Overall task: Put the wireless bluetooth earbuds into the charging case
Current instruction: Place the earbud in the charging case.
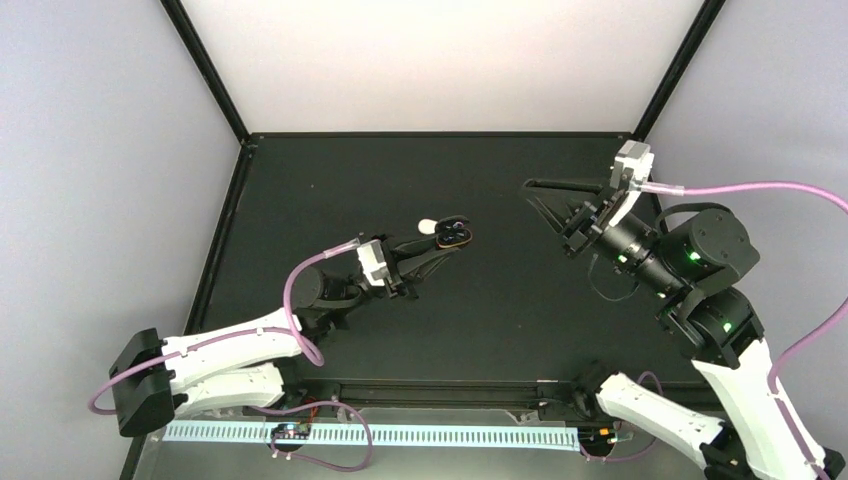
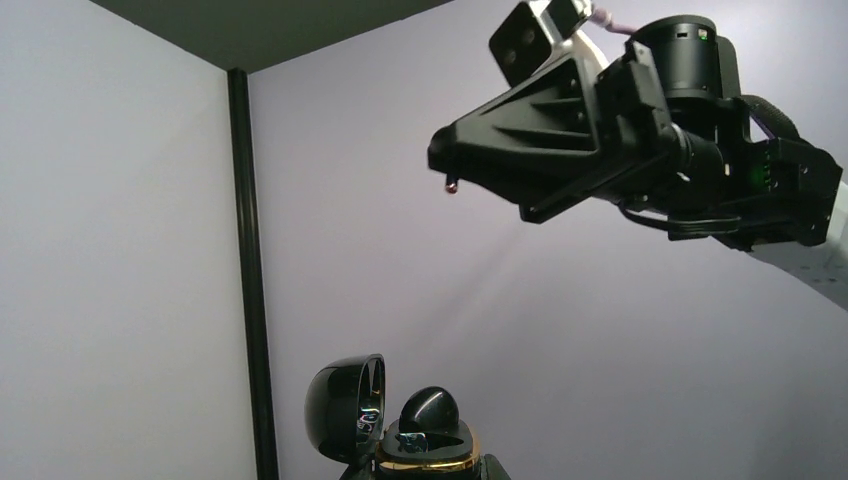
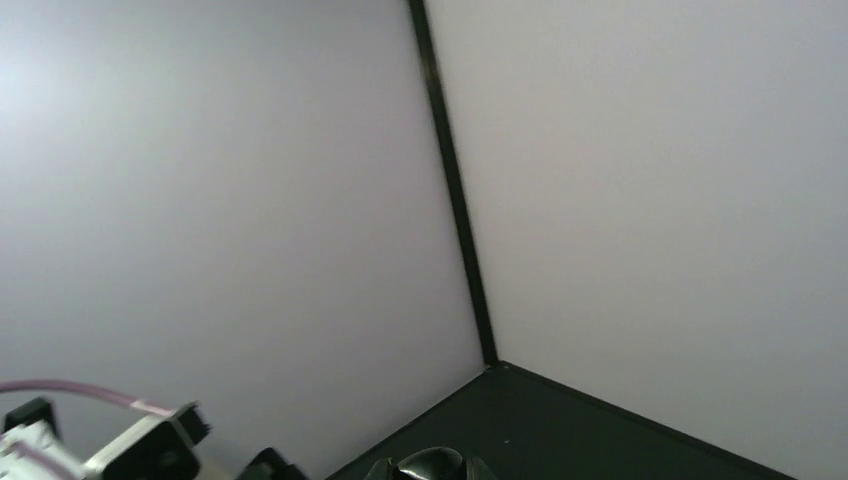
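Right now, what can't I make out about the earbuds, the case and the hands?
Right hand: too small in top view; left wrist view shows only a speck at its tip, so any held earbud is unconfirmed.
Charging case: lower part cut off by left wrist view's bottom edge.
Right wrist view: mostly walls, hand cut off.

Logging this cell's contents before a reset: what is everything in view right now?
charging case: 1, dark, open, mid-table in left gripper
white part: 1, white, beside the case; lid or earbud unclear
glossy dome: 1, black, in the case's opening
small piece: 1, dark, at tip of right gripper
table: 1, black, centre
walls: 3, pale grey, around the table
frame posts: 2, black, back corners
ribbed strip: 1, pale, near edge
cables: 2, pink, along the arms
arms: 2, white and black, near edge; both grippers shut, right raised
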`<action>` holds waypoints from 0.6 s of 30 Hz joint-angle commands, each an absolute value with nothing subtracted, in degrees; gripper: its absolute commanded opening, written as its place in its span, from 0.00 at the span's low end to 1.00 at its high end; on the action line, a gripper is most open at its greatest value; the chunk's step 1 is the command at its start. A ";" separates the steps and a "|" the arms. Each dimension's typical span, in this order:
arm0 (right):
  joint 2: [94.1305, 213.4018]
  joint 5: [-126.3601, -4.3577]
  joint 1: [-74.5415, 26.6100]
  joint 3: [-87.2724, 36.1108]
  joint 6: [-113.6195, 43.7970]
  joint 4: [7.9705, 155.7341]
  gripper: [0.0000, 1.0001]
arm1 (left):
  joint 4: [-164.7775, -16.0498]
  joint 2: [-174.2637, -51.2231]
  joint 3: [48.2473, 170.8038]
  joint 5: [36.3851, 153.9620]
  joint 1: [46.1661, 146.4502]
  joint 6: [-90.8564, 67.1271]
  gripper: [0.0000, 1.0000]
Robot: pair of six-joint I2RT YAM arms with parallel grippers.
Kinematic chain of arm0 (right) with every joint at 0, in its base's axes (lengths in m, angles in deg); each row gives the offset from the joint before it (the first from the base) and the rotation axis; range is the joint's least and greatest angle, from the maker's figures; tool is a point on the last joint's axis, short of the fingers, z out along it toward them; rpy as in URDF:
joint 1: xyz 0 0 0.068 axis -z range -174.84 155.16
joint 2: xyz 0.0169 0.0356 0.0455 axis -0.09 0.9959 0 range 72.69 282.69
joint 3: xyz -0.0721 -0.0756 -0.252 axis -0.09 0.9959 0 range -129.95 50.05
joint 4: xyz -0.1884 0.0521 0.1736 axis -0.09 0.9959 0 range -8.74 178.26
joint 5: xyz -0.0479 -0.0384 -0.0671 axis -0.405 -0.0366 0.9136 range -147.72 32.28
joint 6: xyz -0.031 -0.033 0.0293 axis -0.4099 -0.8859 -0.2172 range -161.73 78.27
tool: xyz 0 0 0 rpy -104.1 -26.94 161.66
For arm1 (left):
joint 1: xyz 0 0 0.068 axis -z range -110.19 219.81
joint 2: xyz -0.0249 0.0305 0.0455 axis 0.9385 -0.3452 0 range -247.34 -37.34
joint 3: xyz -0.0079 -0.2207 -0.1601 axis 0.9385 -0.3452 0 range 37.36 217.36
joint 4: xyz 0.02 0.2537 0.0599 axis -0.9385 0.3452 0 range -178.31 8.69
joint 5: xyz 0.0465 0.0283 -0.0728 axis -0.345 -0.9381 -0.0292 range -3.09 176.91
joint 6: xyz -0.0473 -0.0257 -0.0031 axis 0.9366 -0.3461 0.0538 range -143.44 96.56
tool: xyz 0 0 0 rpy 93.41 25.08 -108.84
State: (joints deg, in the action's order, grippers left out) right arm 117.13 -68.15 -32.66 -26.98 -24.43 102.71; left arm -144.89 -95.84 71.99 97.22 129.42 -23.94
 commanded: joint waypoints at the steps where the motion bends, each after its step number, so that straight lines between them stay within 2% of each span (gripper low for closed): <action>1: 119.77 -69.78 -38.81 -31.15 -27.94 106.51 0.13 | -150.78 -95.73 73.16 97.18 128.85 -24.64 0.01; 8: 124.59 -62.10 -52.07 -36.30 -33.41 109.43 0.13 | -150.14 -91.97 69.03 97.26 128.77 -23.56 0.02; 13: 129.98 -51.49 -65.27 -40.14 -39.67 111.44 0.12 | -148.80 -87.38 65.30 95.97 128.78 -22.96 0.02; 18: 134.72 -48.56 -70.45 -41.34 -41.05 111.94 0.11 | -146.67 -83.40 62.88 95.16 128.78 -22.06 0.02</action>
State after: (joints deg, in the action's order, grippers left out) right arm 132.37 -54.28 -68.07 -40.12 -37.87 110.38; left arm -146.57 -85.89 63.81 96.28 129.07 -23.28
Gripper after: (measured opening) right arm 0.120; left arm 0.168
